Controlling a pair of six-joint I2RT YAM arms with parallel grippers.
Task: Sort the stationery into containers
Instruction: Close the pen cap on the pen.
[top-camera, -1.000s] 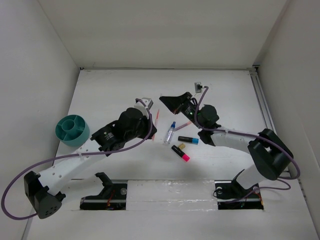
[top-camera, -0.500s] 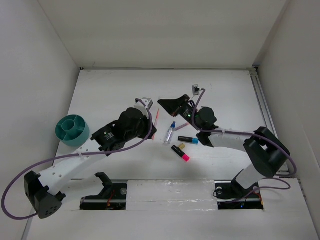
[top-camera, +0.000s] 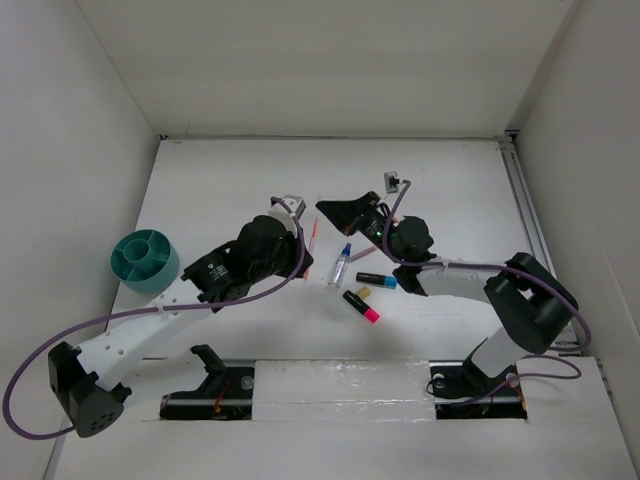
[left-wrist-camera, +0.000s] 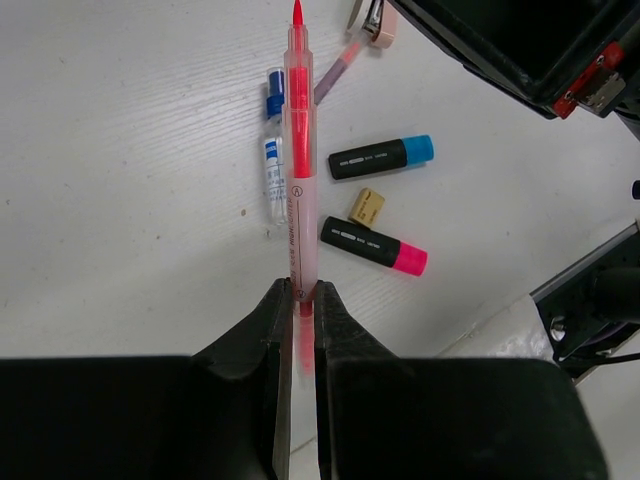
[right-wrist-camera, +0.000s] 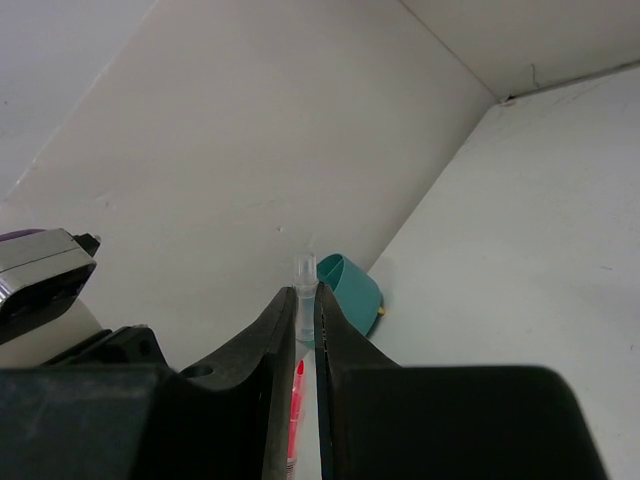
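- Pink pen is in the left hand, which is closed on its back end. The red tip points forward, above the desk. Other pieces lie on the desk below it: a blue-capped pen, markers and a tan bit.
- Organizer stands well apart from the pen, at the left side of the desk. The way there is long and most of the pen sticks out in front of the fingers. So I think it may turn or slip in the grip if the arm swings fast.
- At the drop, the pen may hit the rim or a divider and fall outside. This would happen if it is let go lying flat instead of tipped down.
- Right hand is also closed, and a clear, whitish tube sits between its fingers. It is probably another pen, but I cannot tell for sure.
- Both hands are near each other above the pile. If they move together they could knock, or a long pen could sweep the pieces on the desk.
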